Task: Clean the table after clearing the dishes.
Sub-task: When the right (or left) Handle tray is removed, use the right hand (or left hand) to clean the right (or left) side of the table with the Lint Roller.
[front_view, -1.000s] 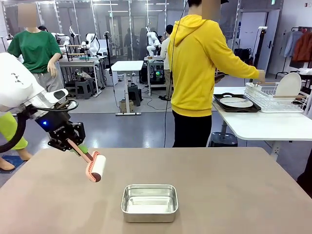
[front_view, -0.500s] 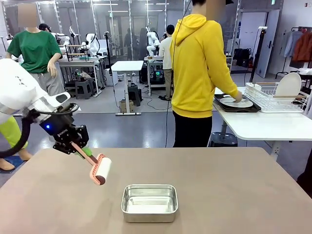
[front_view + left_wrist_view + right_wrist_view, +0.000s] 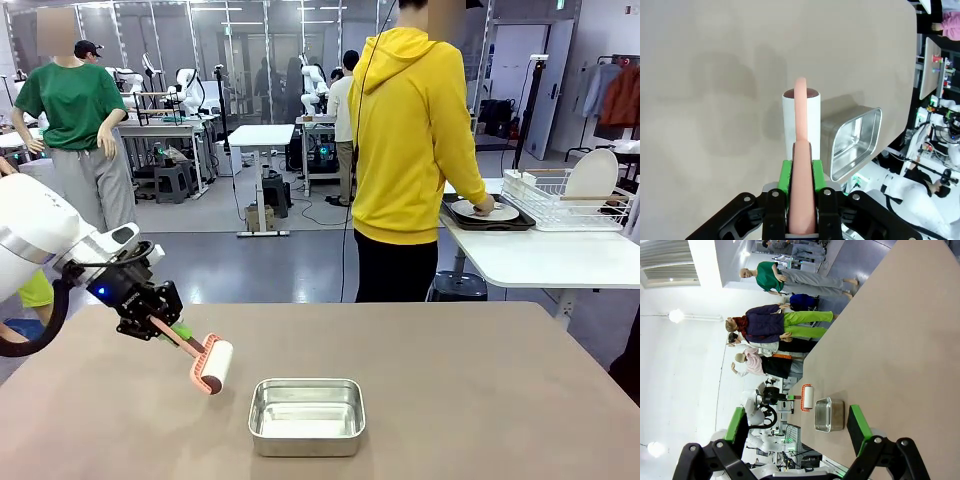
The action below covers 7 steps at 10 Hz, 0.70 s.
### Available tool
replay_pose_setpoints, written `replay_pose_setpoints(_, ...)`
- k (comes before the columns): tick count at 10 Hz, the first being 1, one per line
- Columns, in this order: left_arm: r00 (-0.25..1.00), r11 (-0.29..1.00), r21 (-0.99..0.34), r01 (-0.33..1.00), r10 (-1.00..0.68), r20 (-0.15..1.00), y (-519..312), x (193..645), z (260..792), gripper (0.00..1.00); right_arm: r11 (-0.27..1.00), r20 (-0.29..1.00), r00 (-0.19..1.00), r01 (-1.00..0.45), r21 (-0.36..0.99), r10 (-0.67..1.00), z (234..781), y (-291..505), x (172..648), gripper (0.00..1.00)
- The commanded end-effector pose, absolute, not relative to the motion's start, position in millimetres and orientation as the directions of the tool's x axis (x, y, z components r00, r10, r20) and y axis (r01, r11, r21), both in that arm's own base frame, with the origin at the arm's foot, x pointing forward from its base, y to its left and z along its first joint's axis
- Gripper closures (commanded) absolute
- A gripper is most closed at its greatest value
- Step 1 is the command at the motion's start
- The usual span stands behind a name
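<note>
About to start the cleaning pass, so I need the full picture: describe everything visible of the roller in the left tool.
The roller is a white cylinder with a dark end, on a salmon-pink frame and handle that look like plastic. The left tool is shut on the handle, with green pads on both sides. The roller slants down toward the table, its head low, left of the steel pan and apart from it. Whether it touches the table cannot be told.

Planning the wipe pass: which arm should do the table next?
Left. The left claw is shut on the lint roller, its head low over the table beside the steel pan. The right claw is open and empty.
</note>
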<state>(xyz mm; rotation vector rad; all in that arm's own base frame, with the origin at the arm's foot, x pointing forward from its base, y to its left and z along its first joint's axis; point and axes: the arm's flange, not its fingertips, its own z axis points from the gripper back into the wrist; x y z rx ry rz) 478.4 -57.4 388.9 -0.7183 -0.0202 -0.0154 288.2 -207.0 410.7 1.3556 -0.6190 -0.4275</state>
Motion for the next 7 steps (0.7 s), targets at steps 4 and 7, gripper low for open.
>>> replay_pose_setpoints(4, 0.995, 0.733, -0.680, 0.001, 0.065, 0.072, -34.4, 496.4, 333.2, 0.80, 0.167, 0.161, 0.767, -0.071, 0.983, -0.621, 413.8, -204.2, 285.1, 0.00)
replay_pose_setpoints(7, 0.995, 0.764, -0.645, -0.012, 0.070, 0.064, -20.4, 502.6, 310.2, 0.80, 0.167, 0.161, 0.767, -0.071, 0.983, -0.621, 413.8, -204.2, 285.1, 0.00)
